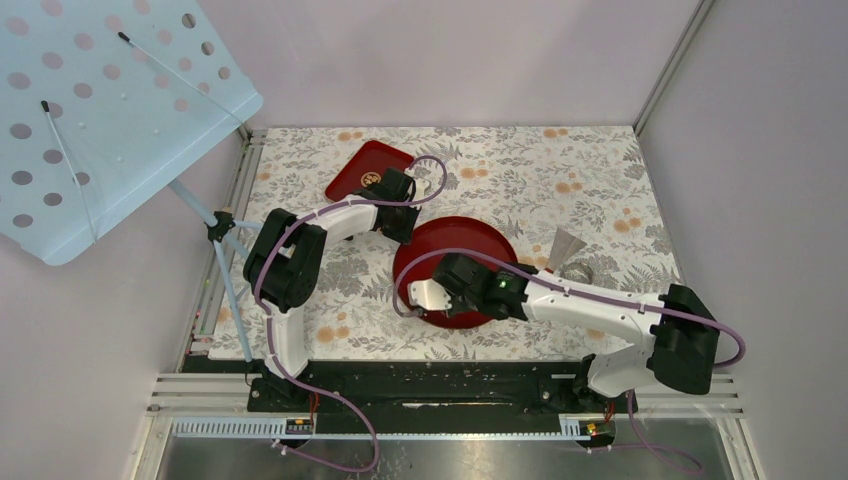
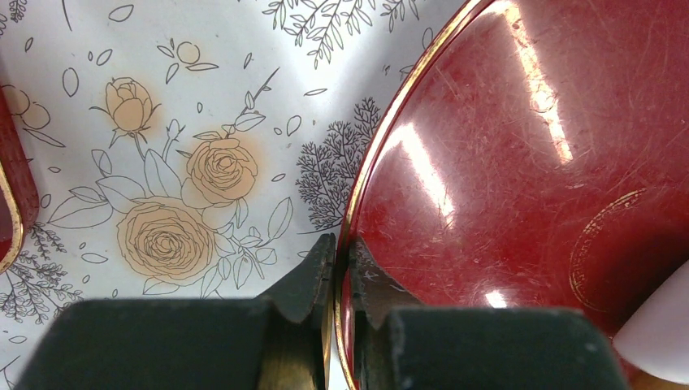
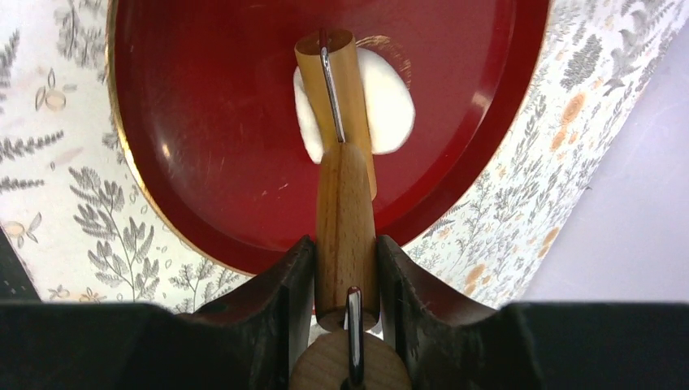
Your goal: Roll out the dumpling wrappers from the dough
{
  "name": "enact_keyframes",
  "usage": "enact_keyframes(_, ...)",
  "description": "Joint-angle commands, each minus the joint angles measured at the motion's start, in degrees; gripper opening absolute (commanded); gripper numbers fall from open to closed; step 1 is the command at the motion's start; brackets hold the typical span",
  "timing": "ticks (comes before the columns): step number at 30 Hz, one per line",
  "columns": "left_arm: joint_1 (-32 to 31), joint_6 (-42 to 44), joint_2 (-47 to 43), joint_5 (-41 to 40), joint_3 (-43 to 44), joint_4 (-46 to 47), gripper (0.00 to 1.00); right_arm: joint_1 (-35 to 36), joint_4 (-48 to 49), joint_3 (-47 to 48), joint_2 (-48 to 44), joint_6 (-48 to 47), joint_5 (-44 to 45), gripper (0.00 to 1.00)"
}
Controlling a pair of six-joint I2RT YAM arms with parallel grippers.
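A round red plate lies on the floral table mat. One white dough wrapper lies flat on the plate, roughly oval. My right gripper is shut on the wooden handle of a small rolling pin, whose roller rests across the wrapper's left part. In the top view my right gripper is over the plate's near left side, with the wrapper hidden under it. My left gripper is shut on the plate's gold-edged rim, at the plate's far left side. A corner of the wrapper shows in the left wrist view.
A red rectangular tray lies at the back left behind my left gripper; its edge shows in the left wrist view. A flat metal scraper lies right of the plate. A perforated pale blue board hangs over the left wall.
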Motion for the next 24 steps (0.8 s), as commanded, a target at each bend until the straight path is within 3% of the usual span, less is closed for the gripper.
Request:
enact_keyframes(1,-1.19,1.01,1.72,-2.8,-0.22,-0.02,0.0,-1.41,0.8,7.95,1.81,8.61,0.1,0.0)
enact_keyframes(11,-1.22,1.01,1.71,-2.8,-0.3,0.0,0.0,-5.14,-3.41,11.88,9.14,18.04,-3.51,0.0)
enact_keyframes(24,-1.3,1.01,1.73,-3.11,-0.22,-0.04,0.0,-5.37,-6.21,9.28,13.62,9.55,7.75,0.0)
